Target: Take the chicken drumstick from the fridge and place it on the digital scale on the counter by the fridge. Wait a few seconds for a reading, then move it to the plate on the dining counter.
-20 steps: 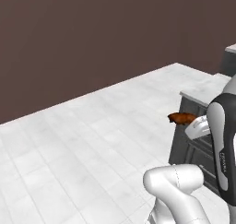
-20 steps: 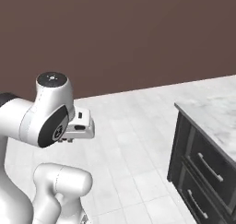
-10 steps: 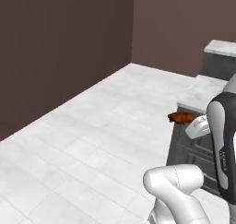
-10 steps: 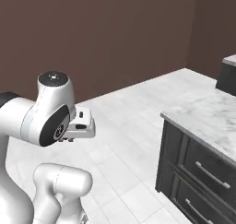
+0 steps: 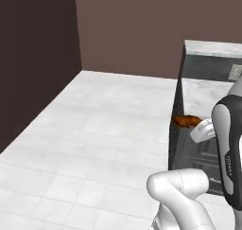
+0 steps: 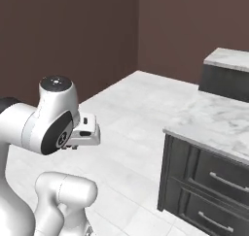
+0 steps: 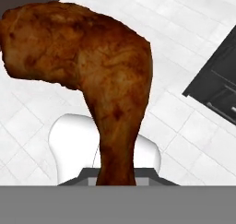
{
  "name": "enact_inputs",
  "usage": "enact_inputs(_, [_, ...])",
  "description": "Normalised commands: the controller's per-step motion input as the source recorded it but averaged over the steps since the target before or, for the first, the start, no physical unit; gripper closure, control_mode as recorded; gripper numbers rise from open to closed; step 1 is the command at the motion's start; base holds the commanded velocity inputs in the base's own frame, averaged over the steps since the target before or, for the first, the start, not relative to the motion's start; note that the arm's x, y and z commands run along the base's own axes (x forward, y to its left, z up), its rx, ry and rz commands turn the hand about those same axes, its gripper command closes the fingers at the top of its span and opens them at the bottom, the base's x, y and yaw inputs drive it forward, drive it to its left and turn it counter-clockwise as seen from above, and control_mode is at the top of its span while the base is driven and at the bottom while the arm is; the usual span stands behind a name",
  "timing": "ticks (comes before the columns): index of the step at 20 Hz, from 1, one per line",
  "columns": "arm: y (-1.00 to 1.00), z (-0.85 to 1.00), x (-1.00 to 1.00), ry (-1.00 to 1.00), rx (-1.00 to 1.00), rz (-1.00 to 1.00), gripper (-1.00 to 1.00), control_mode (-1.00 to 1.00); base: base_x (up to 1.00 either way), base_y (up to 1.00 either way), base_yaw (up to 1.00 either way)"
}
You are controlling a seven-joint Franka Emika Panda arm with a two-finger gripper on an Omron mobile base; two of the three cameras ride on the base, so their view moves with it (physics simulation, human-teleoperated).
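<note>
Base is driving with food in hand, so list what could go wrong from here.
1. The chicken drumstick is shut in the gripper by its thin bone end alone, with the heavy meaty end sticking out; a jolt could swing or slip it onto the white tiled floor.
2. The dark drawer cabinet with the marble top stands close on the arm's right; a wide turn might knock the drumstick against it.
</note>
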Motion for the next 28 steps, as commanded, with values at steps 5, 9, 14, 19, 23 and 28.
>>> enact_inputs(5, [0.0,0.0,0.0,0.0,0.0,0.0,1.0,1.0,1.0,0.72,-0.6])
enact_inputs(9, [0.0,0.0,0.0,0.0,0.0,0.0,1.0,1.0,0.99,0.79,-0.58])
enact_inputs(14, [0.0,0.0,0.0,0.0,0.0,0.0,1.0,1.0,0.95,0.86,-0.58])
enact_inputs(19, [0.0,0.0,0.0,0.0,0.0,0.0,1.0,1.0,0.86,0.99,-0.56])
enact_inputs(23, [0.0,0.0,0.0,0.0,0.0,0.0,1.0,1.0,0.85,1.0,-0.55])
enact_inputs(28, [0.0,0.0,0.0,0.0,0.0,0.0,1.0,1.0,0.83,1.0,-0.56])
